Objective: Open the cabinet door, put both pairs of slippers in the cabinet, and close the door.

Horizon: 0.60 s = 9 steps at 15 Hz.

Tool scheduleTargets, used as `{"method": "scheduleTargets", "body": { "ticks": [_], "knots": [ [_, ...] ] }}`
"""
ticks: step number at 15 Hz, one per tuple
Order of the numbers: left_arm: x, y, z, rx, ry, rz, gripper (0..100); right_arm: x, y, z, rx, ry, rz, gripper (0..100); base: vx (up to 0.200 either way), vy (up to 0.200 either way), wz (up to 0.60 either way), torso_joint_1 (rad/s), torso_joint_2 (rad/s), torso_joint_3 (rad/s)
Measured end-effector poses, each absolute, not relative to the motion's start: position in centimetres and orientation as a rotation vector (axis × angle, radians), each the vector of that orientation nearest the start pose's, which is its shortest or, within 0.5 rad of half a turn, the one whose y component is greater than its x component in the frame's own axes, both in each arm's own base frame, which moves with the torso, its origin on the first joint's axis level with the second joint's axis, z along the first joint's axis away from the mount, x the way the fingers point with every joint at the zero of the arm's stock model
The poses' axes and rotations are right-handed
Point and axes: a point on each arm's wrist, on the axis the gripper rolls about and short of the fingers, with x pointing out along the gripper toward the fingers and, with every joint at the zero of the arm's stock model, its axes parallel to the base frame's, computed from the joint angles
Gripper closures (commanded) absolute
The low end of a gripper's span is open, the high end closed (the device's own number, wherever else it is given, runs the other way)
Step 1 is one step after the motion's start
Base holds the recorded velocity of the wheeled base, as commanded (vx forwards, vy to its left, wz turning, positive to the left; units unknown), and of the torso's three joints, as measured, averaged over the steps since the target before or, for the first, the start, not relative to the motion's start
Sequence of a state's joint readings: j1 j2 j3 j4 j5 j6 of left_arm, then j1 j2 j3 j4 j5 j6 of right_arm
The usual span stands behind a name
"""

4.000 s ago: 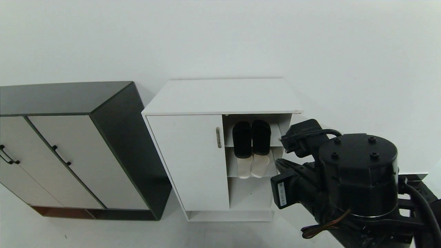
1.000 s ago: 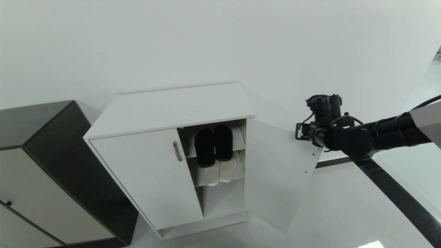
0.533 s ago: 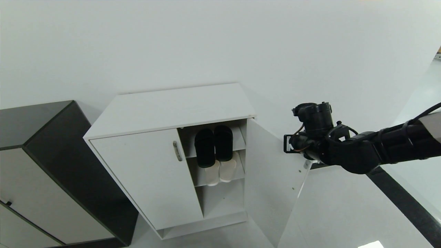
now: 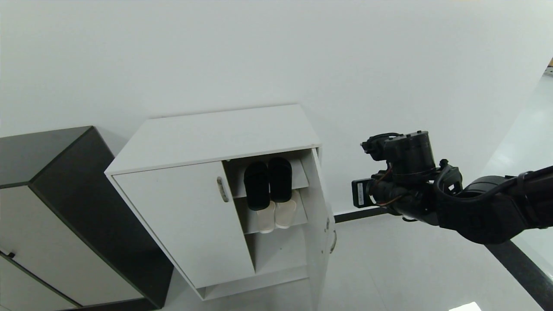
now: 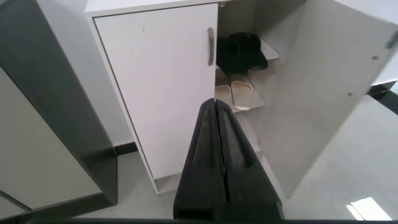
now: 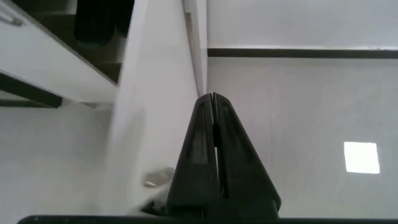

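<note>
Since slippers point(image 4: 258, 185) sit shelved inside cabinet point(image 4: 207, 138), beyond right claw point(image 6: 214, 99), only closing is left. Claw clenched, empty, tips just beside half-open door point(image 4: 322, 216). Best likely: push flat on outer face near free edge, follow arc, ease off at frame.

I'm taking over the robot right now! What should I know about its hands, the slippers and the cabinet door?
Left gripper: shut, empty, held in front of the cabinet.
Right gripper: shut, empty, close beside the right door; whether it touches cannot be told.
Black slippers sit on the upper shelf, white slippers on the shelf below.
Done: door opened, both pairs inside.
Left: the right door stands partly open; push it fully shut.
</note>
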<state>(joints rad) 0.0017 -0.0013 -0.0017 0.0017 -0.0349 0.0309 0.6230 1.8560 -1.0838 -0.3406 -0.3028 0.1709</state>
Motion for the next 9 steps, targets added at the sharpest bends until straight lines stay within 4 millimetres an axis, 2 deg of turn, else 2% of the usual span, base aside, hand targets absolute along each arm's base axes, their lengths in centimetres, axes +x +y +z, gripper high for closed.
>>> {"method": "scheduleTargets", "body": {
  "ticks": [3,9],
  "knots": [
    [-2.3,-0.1,7.6,0.031,-0.002,-0.034,100,28.3,20.6,17.9,-0.022,0.391,0.311,100,0.0,0.0,0.0,0.0,0.0,0.0],
    [-2.3,-0.1,7.6,0.031,-0.002,-0.034,100,27.7,21.0,17.8,-0.049,0.379,0.338,100,0.0,0.0,0.0,0.0,0.0,0.0]
  ]
}}
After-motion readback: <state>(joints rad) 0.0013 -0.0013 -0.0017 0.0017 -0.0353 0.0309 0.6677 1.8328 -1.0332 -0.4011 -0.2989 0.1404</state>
